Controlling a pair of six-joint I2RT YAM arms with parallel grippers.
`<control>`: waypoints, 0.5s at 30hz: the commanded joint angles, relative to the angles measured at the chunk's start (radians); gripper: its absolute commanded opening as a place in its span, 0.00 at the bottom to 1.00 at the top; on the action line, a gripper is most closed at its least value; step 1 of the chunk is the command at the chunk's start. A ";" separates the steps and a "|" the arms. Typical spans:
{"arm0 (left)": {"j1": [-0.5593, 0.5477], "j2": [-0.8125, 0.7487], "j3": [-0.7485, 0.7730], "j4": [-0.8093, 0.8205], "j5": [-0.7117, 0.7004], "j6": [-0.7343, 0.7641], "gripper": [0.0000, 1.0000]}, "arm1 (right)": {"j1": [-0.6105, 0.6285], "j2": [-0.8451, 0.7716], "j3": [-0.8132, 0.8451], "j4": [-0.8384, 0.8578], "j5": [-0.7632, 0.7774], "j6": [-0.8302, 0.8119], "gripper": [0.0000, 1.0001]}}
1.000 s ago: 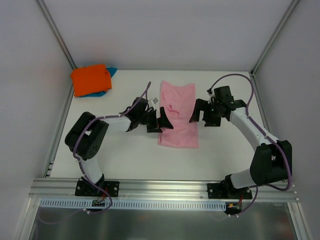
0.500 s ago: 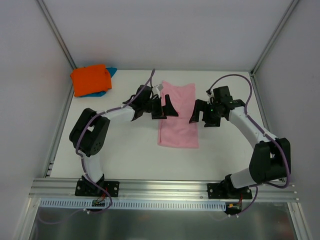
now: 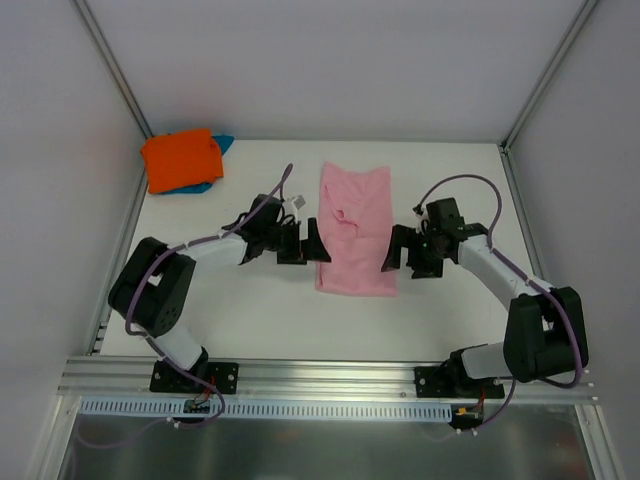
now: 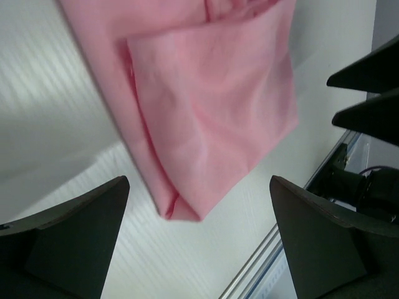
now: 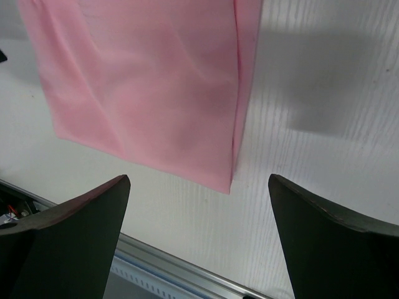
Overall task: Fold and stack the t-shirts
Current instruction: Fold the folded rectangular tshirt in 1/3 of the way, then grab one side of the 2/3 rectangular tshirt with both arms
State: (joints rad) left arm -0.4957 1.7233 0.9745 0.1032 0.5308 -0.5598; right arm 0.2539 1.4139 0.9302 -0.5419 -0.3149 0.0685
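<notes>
From above, the pink shirt (image 3: 355,240) lies on the table (image 3: 260,320) as a long folded strip. The left gripper (image 3: 304,248) is at its left edge and the right gripper (image 3: 408,260) at its right edge, both beside the near half. Both have their jaws spread wide and hold nothing. They are probably placed there to take the near corners for a cross fold. The orange shirt (image 3: 180,158) sits folded on the teal shirt (image 3: 222,143) in the far left corner, well apart, likely the stack. In the left wrist view, the shirt's layered near corner hangs just ahead of the gap between the fingers (image 4: 68,243), not yet between them. In the right wrist view, the near hem and right corner likewise lie ahead of the spread fingers (image 5: 336,249), with bare table under the tips.
</notes>
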 commanded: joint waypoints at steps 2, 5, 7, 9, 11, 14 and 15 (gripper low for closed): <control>0.002 -0.177 -0.238 0.142 0.076 0.018 0.99 | 0.004 -0.102 -0.141 0.107 -0.013 0.037 0.99; 0.000 -0.218 -0.370 0.185 0.081 0.001 0.98 | 0.004 -0.104 -0.234 0.184 -0.039 0.070 0.99; 0.000 -0.240 -0.419 0.213 0.074 -0.005 0.98 | 0.005 -0.086 -0.283 0.241 -0.053 0.088 0.99; 0.000 -0.245 -0.436 0.216 0.067 -0.003 0.98 | 0.007 -0.073 -0.301 0.272 -0.061 0.099 0.99; 0.000 -0.240 -0.457 0.240 0.060 -0.008 0.99 | 0.011 -0.050 -0.320 0.315 -0.073 0.117 1.00; -0.001 -0.214 -0.467 0.271 0.058 -0.015 0.98 | 0.025 -0.023 -0.327 0.355 -0.081 0.129 0.98; -0.001 -0.206 -0.467 0.279 0.055 -0.017 0.98 | 0.031 -0.006 -0.329 0.364 -0.082 0.139 0.97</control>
State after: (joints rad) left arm -0.4961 1.4986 0.5331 0.3393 0.5987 -0.5823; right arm 0.2665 1.3590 0.6373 -0.2539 -0.3923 0.1810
